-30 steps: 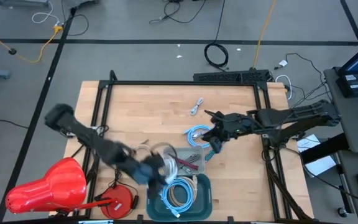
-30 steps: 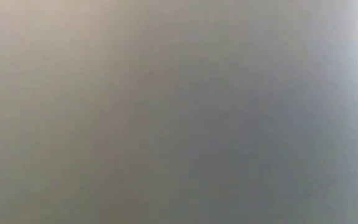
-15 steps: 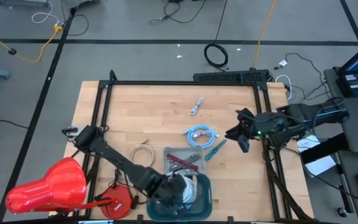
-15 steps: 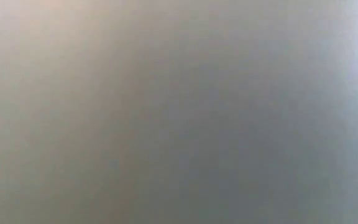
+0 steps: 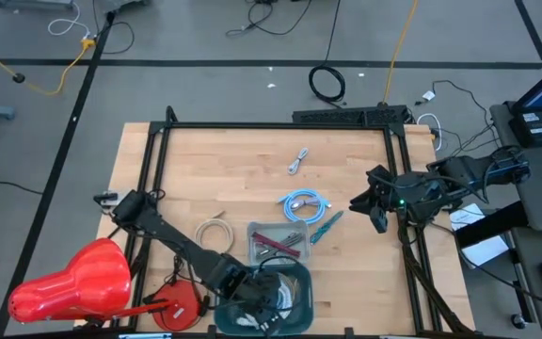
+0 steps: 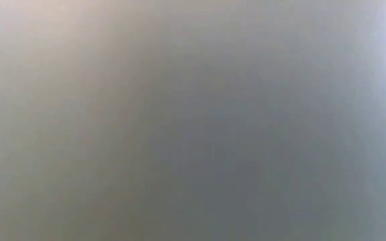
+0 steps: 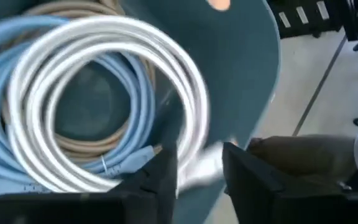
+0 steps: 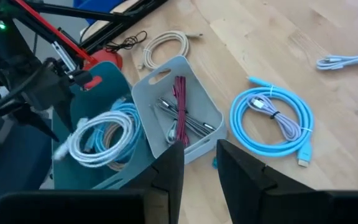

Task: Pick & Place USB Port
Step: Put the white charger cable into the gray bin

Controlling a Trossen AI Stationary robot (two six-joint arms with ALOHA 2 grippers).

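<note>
Wooden bench (image 5: 205,160), viewed from overhead, with both dark arms at work height. At 6 o'clock on it, teal bin (image 5: 310,282), already bedded with blue and tan cables. Directly above that bin, left pincer (image 7: 201,177), narrowly set and opening, having let go of the tail of the white USB cable (image 7: 104,37), its coil lying flat on the bin's other cables; release judged done for this piece. At 3 o'clock, right pincer (image 5: 376,209), slightly parted and empty, waiting at the bench edge. Just toward 12 o'clock of the bin, grey tray (image 5: 252,229). Toward 9 o'clock from the right pincer, light-blue coil (image 5: 303,202), nearer that arm than the left. Toward 12 o'clock, small white cable (image 5: 296,160).
</note>
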